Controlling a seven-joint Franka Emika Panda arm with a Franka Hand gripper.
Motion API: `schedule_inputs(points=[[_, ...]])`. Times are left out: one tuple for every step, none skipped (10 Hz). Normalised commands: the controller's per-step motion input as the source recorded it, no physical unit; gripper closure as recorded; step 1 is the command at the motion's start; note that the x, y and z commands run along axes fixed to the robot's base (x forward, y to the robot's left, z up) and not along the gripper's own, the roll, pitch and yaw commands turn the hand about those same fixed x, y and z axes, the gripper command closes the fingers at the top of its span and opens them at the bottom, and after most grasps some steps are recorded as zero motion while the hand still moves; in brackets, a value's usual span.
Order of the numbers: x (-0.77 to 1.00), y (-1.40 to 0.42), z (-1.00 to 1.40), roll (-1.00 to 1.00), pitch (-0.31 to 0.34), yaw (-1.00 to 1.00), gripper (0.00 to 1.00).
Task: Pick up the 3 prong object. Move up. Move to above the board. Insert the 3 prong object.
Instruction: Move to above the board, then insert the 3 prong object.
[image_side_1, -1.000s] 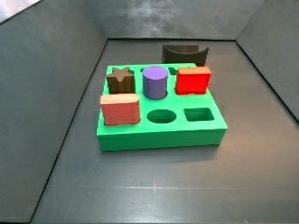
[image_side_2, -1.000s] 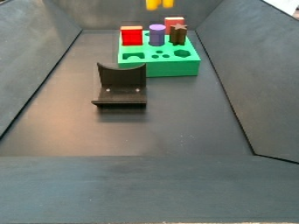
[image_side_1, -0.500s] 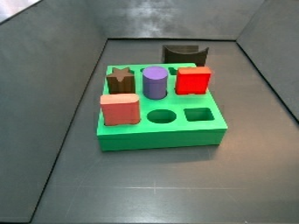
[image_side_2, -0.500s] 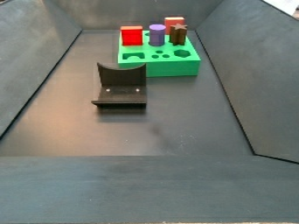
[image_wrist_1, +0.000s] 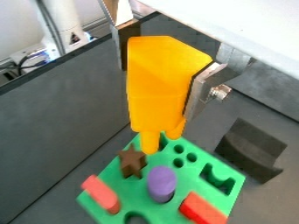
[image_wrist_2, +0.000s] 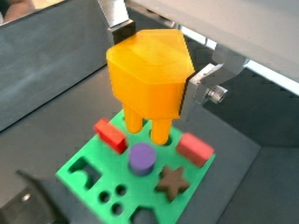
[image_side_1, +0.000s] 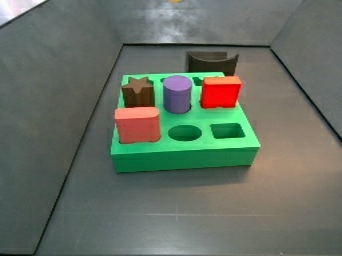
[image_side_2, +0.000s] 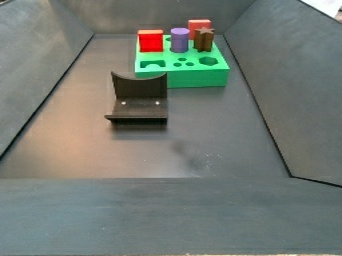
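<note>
My gripper (image_wrist_1: 160, 74) is shut on the 3 prong object (image_wrist_1: 158, 79), an orange-yellow block with a faceted top and prongs pointing down. Silver fingers (image_wrist_1: 201, 90) press on its two sides. It also shows in the grip in a wrist view (image_wrist_2: 149, 74). It hangs high above the green board (image_wrist_1: 131, 182), well clear of it. The board lies on the dark floor in both side views (image_side_1: 187, 158) (image_side_2: 201, 78). The gripper is out of view in both side views, but a tip of the 3 prong object shows at the top edge of one.
On the board stand a purple cylinder (image_side_1: 177, 95), a red block (image_side_1: 221, 92), a salmon block (image_side_1: 136, 125) and a brown star (image_side_1: 138, 94). Round and square holes show near its front. The dark fixture (image_side_2: 138, 97) stands on the floor beside the board. Grey walls surround the floor.
One second ago the orange block showed at the top edge of a side view; it has since risen out of that view. The board and its blocks have not moved.
</note>
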Motion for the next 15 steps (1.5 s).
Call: schedule_inputs(points=[[-0.01, -0.32, 0.08, 0.0, 0.085, 0.0, 1.0], [0.01, -0.23, 0.07, 0.0, 0.093, 0.01, 1.0], [0.06, 0.69, -0.73, 0.0, 0.051, -0.34, 1.0], [0.05, 0.71, -0.73, 0.0, 0.05, -0.32, 1.0], [0.05, 0.71, -0.73, 0.0, 0.05, -0.32, 1.0], [0.03, 0.66, -0.75, 0.0, 0.061, -0.37, 1.0], [0.0, 0.61, -0.77, -0.05, 0.05, -0.38, 1.0], [0.0, 0.65, -0.9, -0.08, 0.0, -0.3, 1.0], [0.02, 0.55, -1.0, 0.0, 0.0, -0.06, 1.0], [0.0, 0.46, -1.0, 0.0, 0.0, -0.06, 1.0], [0.0, 0.29, -0.93, -0.1, -0.047, -0.16, 1.0], [-0.05, 0.17, -0.81, -0.13, -0.119, -0.24, 1.0], [0.0, 0.11, -0.75, -0.09, -0.171, -0.22, 1.0], [0.19, 0.07, -0.58, -0.14, -0.237, -0.15, 1.0], [0.23, 0.09, -0.59, -0.14, -0.216, -0.13, 1.0]])
